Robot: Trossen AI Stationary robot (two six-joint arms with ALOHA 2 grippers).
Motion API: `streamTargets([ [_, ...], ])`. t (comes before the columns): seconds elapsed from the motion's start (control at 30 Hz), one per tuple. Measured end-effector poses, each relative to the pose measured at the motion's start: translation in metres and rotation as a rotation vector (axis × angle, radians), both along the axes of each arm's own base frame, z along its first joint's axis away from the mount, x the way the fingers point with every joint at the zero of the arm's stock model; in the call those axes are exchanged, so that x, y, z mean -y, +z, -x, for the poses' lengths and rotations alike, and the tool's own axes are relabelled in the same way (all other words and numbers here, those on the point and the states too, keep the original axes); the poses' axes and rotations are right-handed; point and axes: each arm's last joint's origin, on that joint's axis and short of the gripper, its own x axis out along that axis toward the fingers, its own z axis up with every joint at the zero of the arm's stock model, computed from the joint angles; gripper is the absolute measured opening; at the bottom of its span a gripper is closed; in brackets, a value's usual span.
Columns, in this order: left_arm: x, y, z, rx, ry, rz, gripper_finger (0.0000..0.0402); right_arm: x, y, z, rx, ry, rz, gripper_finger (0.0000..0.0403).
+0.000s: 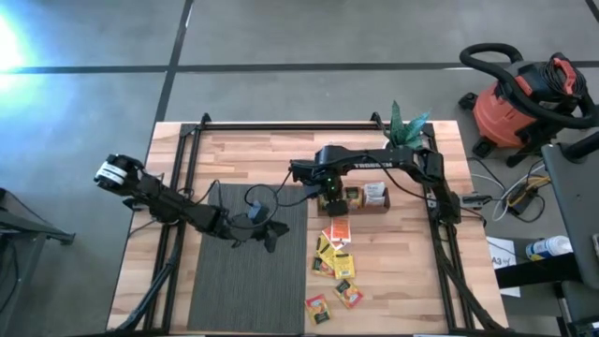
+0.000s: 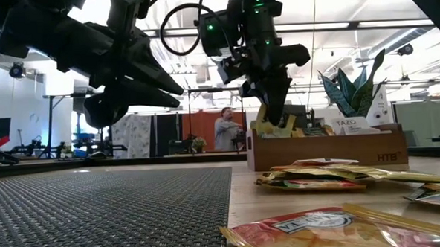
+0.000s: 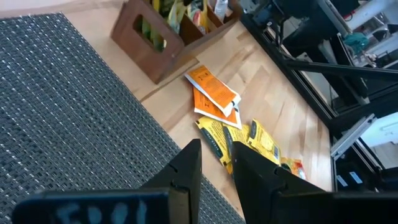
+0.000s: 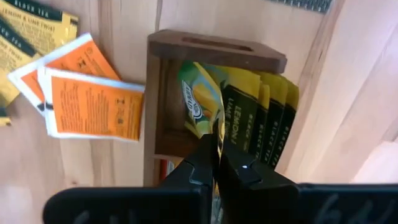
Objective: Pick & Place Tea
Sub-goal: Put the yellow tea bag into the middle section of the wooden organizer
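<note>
- Right gripper (image 4: 217,146) sits over the wooden tray (image 4: 214,51), fingers pressed together; the yellow sachet (image 4: 202,102) standing in the end slot meets their tips, but the fingers cover the contact, so can't tell if it's pinched.
- That sachet stands on edge, long axis up out of the tray; approx 3 more yellow-and-dark sachets (image 4: 273,112) stand packed just beside it, lower parts hidden by the tray wall.
- Tray's far slots are clear of the right arm in the high view; white-labelled packets (image 1: 374,194) show there, count unclear.
- 2 orange sachets (image 4: 93,102) lie flat on the table (image 1: 393,271) touching the tray's outer wall, overlapped, long axes running away from the tray.
- Beyond them, further from the tray, a loose pile of yellow sachets (image 1: 334,262), approx 4, overlapping so no exact count; 2 more (image 1: 332,301) lie past the pile, tilted.
- Left gripper (image 3: 214,165) hangs above the grey mat's (image 1: 243,281) edge, well apart from the tray, fingers slightly spread, holding nothing.
- Low view: a person (image 2: 224,131) stands far behind the tray, small, details unclear.
</note>
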Motion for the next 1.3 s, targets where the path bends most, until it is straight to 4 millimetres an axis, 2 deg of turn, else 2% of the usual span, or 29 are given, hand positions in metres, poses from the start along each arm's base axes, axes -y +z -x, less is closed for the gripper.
streamTargets([
  [0.47, 0.000, 0.000, 0.000, -0.003, -0.004, -0.013, 0.0084, -0.004, 0.000, -0.001, 0.004, 0.011, -0.001, 0.0009],
  [0.63, 0.000, 0.000, 0.000, -0.004, -0.007, -0.019, 0.0084, -0.005, -0.001, -0.008, 0.073, -0.002, 0.009, 0.0014],
  [0.83, 0.000, 0.000, 0.000, -0.005, -0.007, -0.019, 0.0084, -0.006, -0.001, -0.012, 0.110, -0.029, 0.010, 0.0044],
  [1.13, 0.000, 0.000, 0.000, -0.005, -0.007, -0.019, 0.0084, -0.006, 0.000, -0.012, 0.110, -0.074, 0.020, 0.0115],
  [1.3, 0.000, -0.001, 0.000, -0.013, -0.007, -0.022, 0.0084, -0.006, 0.005, -0.015, 0.169, -0.090, 0.025, 0.0109],
])
